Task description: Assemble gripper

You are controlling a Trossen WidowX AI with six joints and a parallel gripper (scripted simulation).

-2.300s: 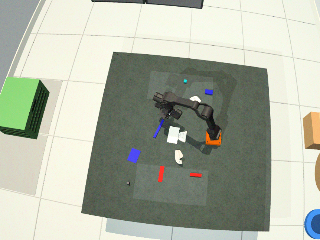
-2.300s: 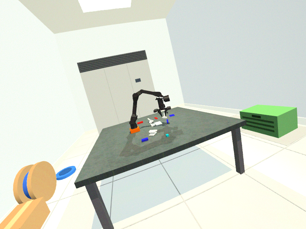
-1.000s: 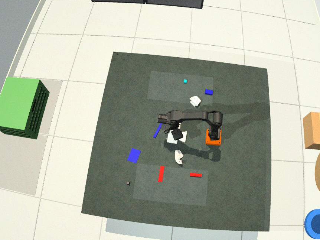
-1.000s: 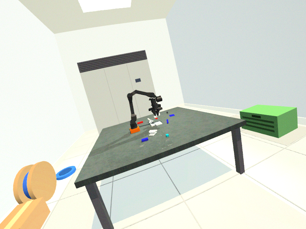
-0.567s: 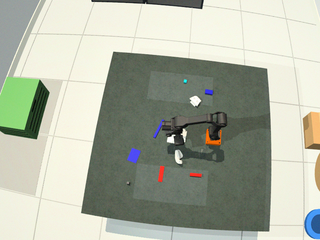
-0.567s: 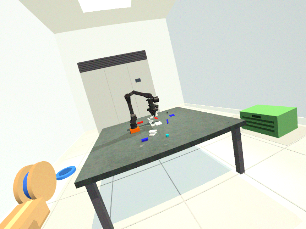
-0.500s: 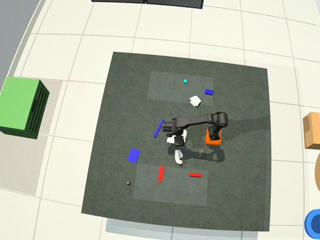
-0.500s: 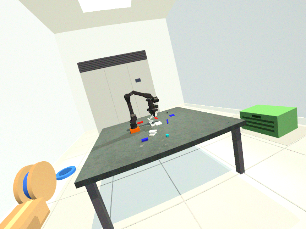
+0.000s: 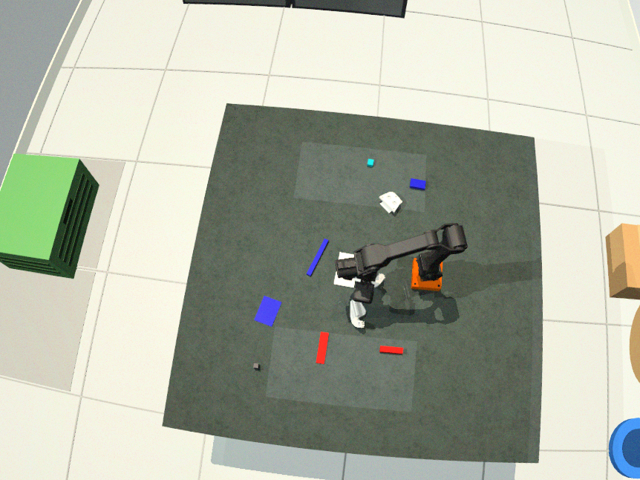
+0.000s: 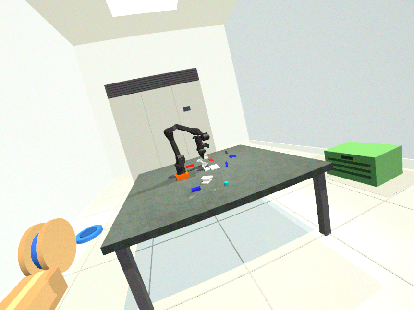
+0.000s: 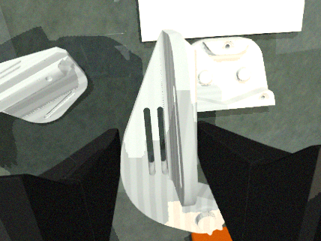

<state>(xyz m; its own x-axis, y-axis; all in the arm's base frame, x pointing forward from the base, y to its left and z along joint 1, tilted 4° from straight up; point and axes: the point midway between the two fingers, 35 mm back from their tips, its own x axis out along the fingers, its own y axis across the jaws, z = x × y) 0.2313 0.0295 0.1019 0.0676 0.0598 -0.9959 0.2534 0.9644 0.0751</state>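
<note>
My gripper [image 11: 157,134] is shut on a white jaw [image 11: 139,185] [image 10: 206,156] with two slots and a toothed round end, and holds it above the table. The gripper base [image 11: 232,63], white with two round pins, lies beyond the right fingertip in the wrist view; the held jaw covers its left edge there. The arm mostly hides it in the top view. The second jaw [image 9: 356,312] [image 11: 45,84] lies loose on the table, left of the gripper in the wrist view. The housing plate [image 9: 390,200] [image 10: 206,178], white, lies farther back in the top view.
A white rectangular block [image 11: 221,9] [image 9: 342,281] stands beside the gripper base. A blue bar [image 9: 317,257], a blue plate [image 9: 267,310], two red bars [image 9: 322,348] [image 9: 390,350], a blue block [image 9: 417,183], a cyan cube [image 9: 370,163] and a dark cube [image 9: 256,366] lie around.
</note>
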